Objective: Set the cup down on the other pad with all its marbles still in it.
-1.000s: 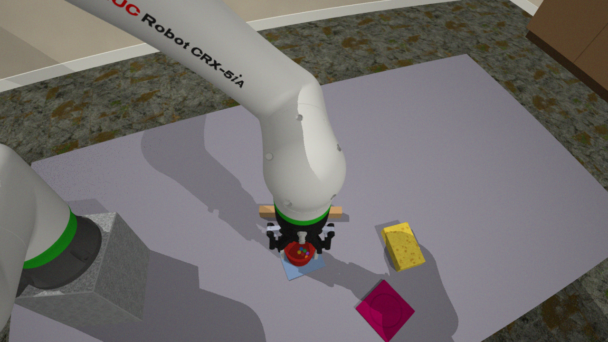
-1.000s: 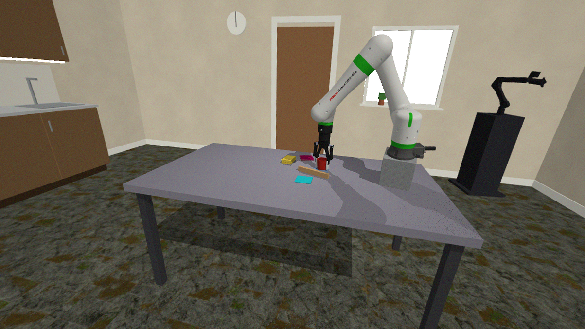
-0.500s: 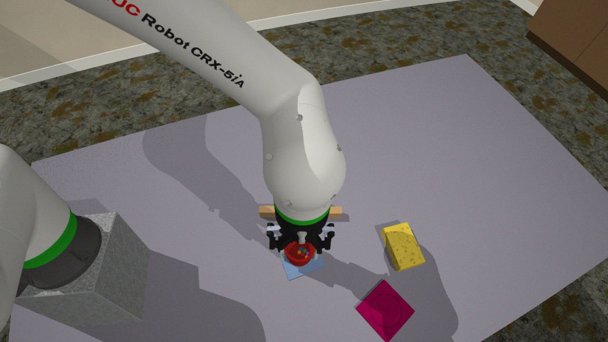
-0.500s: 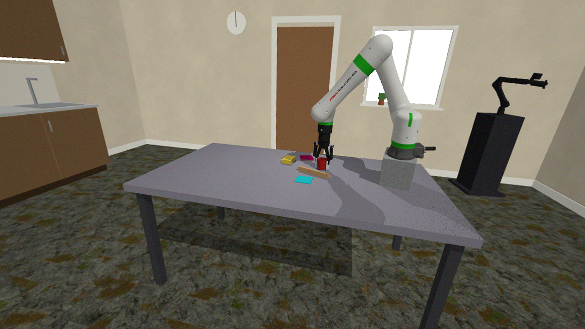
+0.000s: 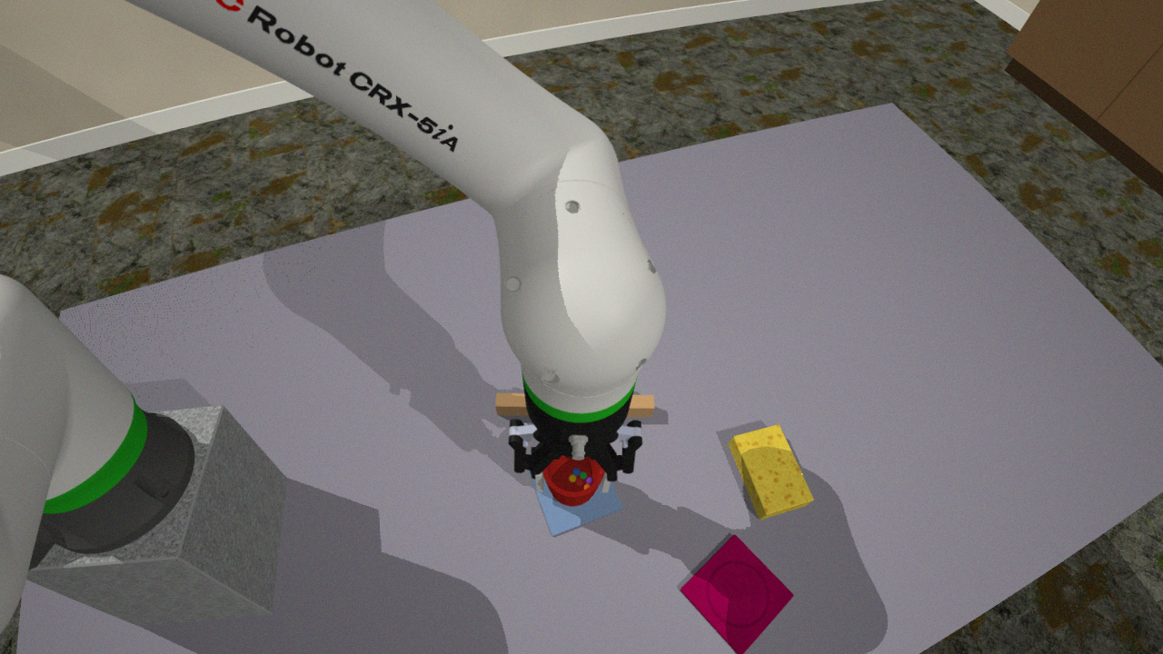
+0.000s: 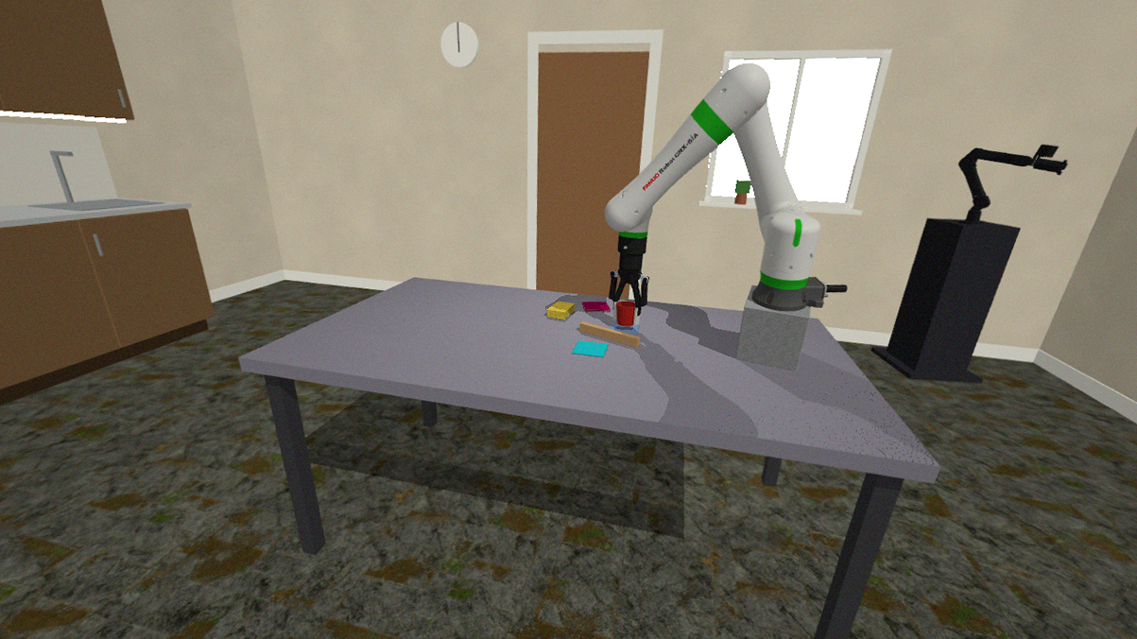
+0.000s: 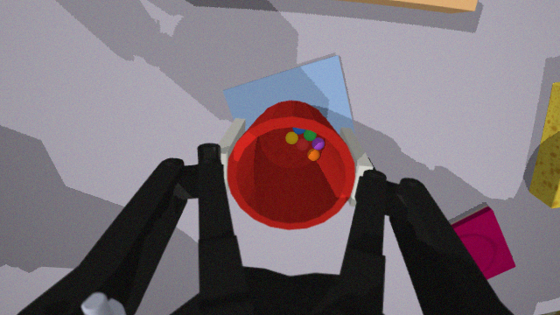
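Observation:
A red cup (image 7: pixel 290 164) with several coloured marbles (image 7: pixel 306 141) stands upright over the light blue pad (image 7: pixel 293 92). I cannot tell whether its base touches the pad. My gripper (image 7: pixel 291 139) is shut on the cup, with one finger pad pressed against each side of its rim. The cup (image 5: pixel 575 481) and the gripper (image 5: pixel 575 463) also show in the top view, under the wrist. In the exterior view the cup (image 6: pixel 625 312) is behind the wooden rail (image 6: pixel 609 333). The teal pad (image 6: pixel 589 348) lies on the rail's other side.
A yellow sponge (image 5: pixel 770 470) and a magenta square coaster (image 5: pixel 736 593) lie on the table to the right of the cup. The arm's grey base block (image 5: pixel 163 504) stands at the left. The arm hides most of the rail (image 5: pixel 644 404).

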Controlling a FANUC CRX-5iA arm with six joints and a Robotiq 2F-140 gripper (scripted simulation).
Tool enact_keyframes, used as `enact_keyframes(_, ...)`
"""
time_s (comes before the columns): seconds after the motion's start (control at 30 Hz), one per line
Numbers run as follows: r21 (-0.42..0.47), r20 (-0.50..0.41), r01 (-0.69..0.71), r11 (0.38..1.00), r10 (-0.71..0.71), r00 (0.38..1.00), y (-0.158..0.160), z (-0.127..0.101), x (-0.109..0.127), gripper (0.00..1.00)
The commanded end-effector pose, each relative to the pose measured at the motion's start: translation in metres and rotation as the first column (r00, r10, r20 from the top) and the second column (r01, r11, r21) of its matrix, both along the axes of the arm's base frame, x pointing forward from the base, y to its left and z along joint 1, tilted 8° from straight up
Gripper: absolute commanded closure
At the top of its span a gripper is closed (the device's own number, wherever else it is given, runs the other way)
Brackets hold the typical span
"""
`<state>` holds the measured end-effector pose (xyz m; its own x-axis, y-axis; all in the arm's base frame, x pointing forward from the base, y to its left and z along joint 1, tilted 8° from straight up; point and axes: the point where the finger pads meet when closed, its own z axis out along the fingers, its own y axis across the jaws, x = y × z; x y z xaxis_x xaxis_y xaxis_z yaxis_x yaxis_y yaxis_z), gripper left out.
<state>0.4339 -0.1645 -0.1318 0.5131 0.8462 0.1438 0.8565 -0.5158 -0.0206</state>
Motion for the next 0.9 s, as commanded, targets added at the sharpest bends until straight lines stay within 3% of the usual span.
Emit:
enact_keyframes(0.0,0.0,0.0,0.0,1.0,0.0,1.0,-0.002,0.012,-0.001,0.51)
enact_keyframes(0.3,0.0,0.0,0.0,1.0,0.0,1.0,-0.005,0.033,-0.002,0.51)
enact_keyframes(0.87,0.0,0.0,0.0,1.0,0.0,1.0,-0.005,0.035,-0.002,0.51)
